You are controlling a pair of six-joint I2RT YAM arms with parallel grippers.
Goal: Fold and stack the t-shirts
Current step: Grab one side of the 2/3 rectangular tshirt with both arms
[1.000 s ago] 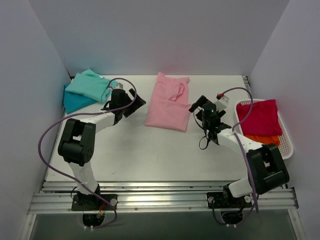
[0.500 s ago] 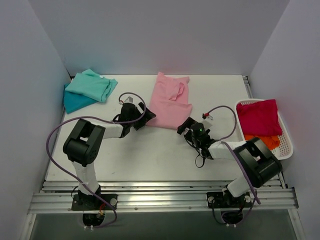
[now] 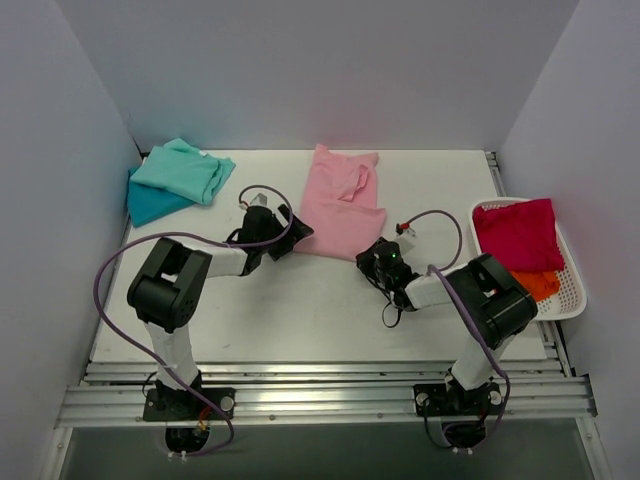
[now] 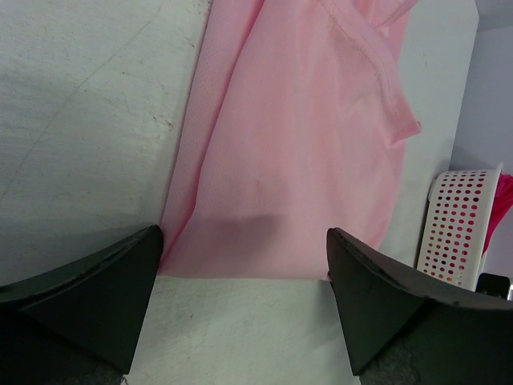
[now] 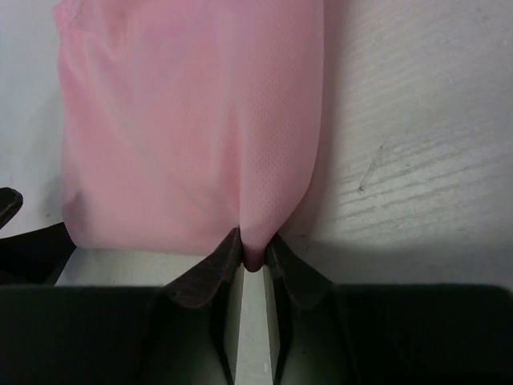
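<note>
A light pink t-shirt [image 3: 338, 205] [image 4: 296, 144] [image 5: 184, 120] lies folded lengthwise in the middle of the table. My left gripper [image 3: 291, 231] [image 4: 244, 250] stands open and low at its near left corner, with the hem between the fingers. My right gripper [image 3: 371, 256] [image 5: 252, 258] is shut on a pinch of the pink t-shirt's near right corner. A mint green t-shirt [image 3: 182, 172] lies on a teal blue one [image 3: 150, 204] at the back left. A crimson red t-shirt [image 3: 518, 234] and an orange one [image 3: 540, 284] lie in the basket.
The white lattice basket [image 3: 572, 300] [image 4: 453, 224] stands at the table's right edge. Grey walls close in the left, back and right sides. Cables loop from both arms over the table.
My right gripper has come down to the pink t-shirt's near right corner and shut on it. My left gripper has moved from beside the mint green t-shirt to the near left corner, still open.
</note>
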